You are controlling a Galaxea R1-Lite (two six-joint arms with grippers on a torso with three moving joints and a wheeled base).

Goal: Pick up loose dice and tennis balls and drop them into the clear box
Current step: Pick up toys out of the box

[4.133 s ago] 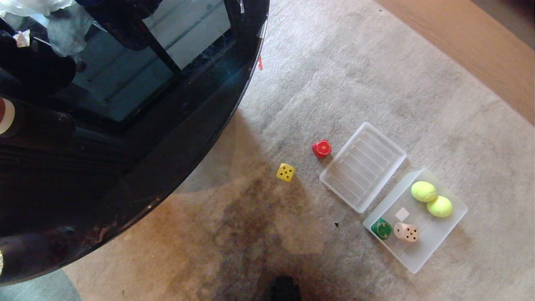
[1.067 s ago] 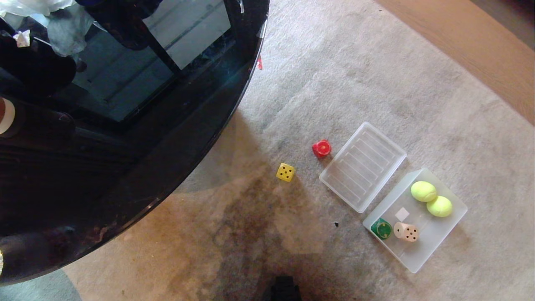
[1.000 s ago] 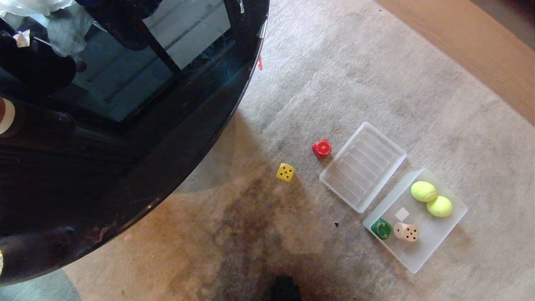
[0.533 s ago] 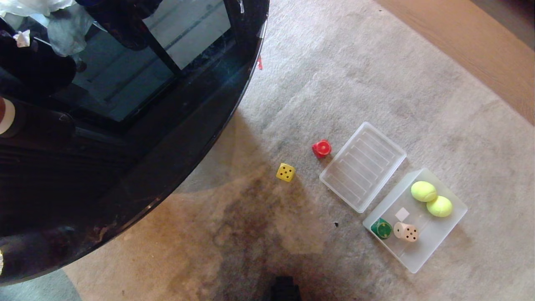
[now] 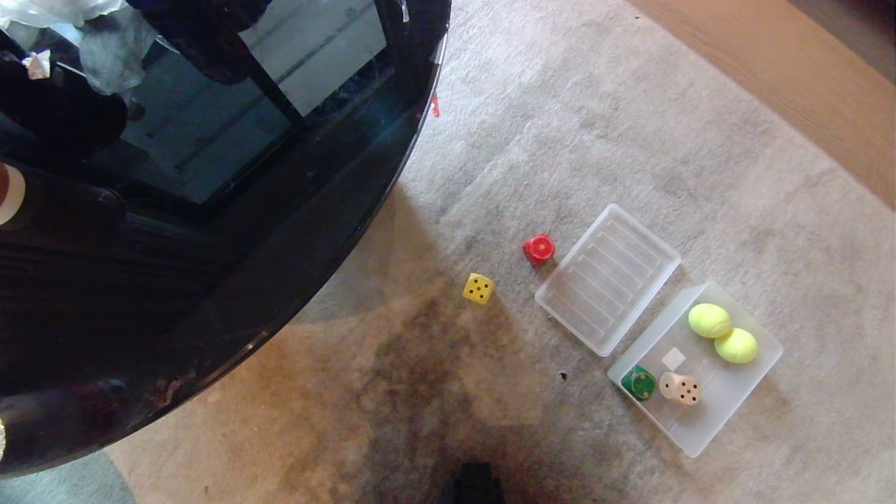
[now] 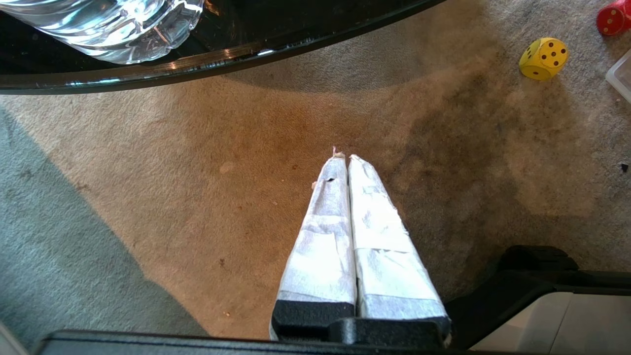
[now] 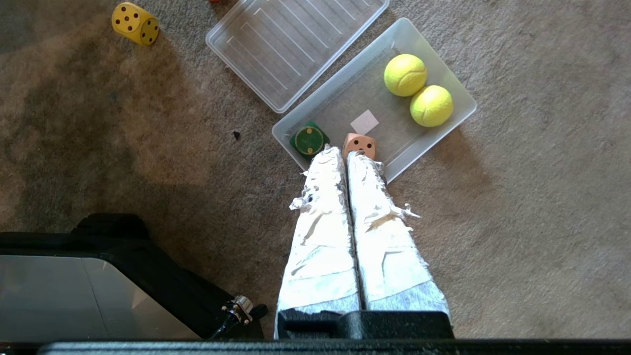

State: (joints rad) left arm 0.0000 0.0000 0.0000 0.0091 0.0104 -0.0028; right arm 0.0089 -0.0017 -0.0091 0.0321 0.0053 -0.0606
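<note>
The clear box (image 5: 756, 371) lies on the carpet at the right and holds two tennis balls (image 5: 710, 320) (image 5: 736, 346), a green die (image 5: 638, 383) and a beige die (image 5: 680, 388). A yellow die (image 5: 478, 288) and a red die (image 5: 538, 248) sit loose on the carpet to its left. Neither gripper shows in the head view. My left gripper (image 6: 344, 157) hangs shut and empty above bare carpet, the yellow die (image 6: 543, 58) well off to one side. My right gripper (image 7: 344, 151) is shut and empty, held back well short of the box and the beige die (image 7: 359, 144).
The flat ribbed lid (image 5: 607, 278) lies between the red die and the box. A round black glass table (image 5: 231, 238) fills the left of the head view. Wood floor (image 5: 791, 77) borders the carpet at the far right. My dark base (image 5: 477, 484) shows at the bottom.
</note>
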